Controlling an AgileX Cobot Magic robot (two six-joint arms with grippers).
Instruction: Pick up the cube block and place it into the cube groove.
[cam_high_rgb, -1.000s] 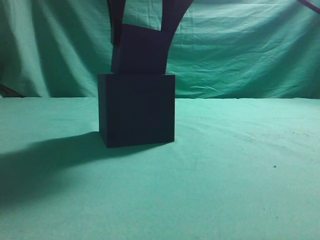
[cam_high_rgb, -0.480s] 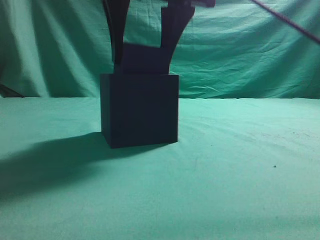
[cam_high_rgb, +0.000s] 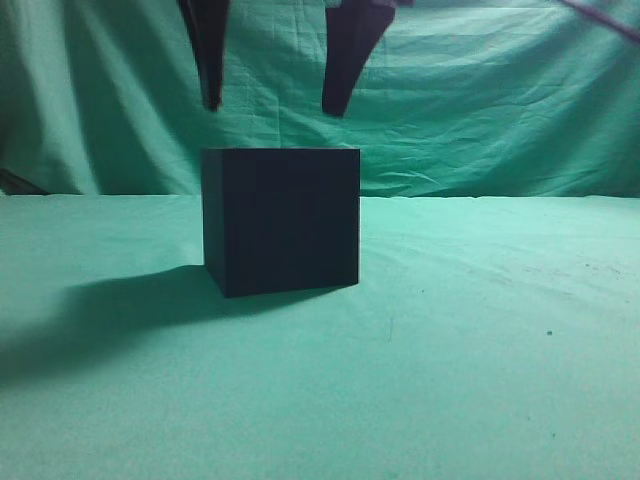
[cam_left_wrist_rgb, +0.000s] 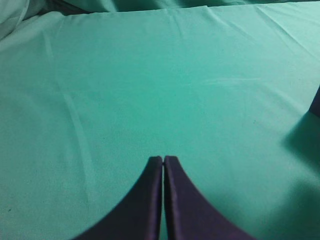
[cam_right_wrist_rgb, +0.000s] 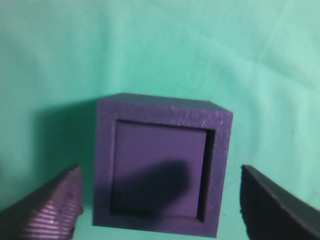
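Lift right gripper (cam_right_wrist_rgb: 159, 200), released, straight up clear of cube block (cam_right_wrist_rgb: 159, 170) seated in cube groove (cam_right_wrist_rgb: 162, 112); left gripper (cam_left_wrist_rgb: 163, 161) clenched

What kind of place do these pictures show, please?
Probably a robot test setup, not a home: a table and backdrop draped in plain green cloth, one dark cube groove with the cube block seated inside, and the open right gripper above it.

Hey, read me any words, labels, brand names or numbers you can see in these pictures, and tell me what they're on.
None. No text shows on the cube groove, on the cube block seated in it, on the green cloth, or on either hand, left or right.
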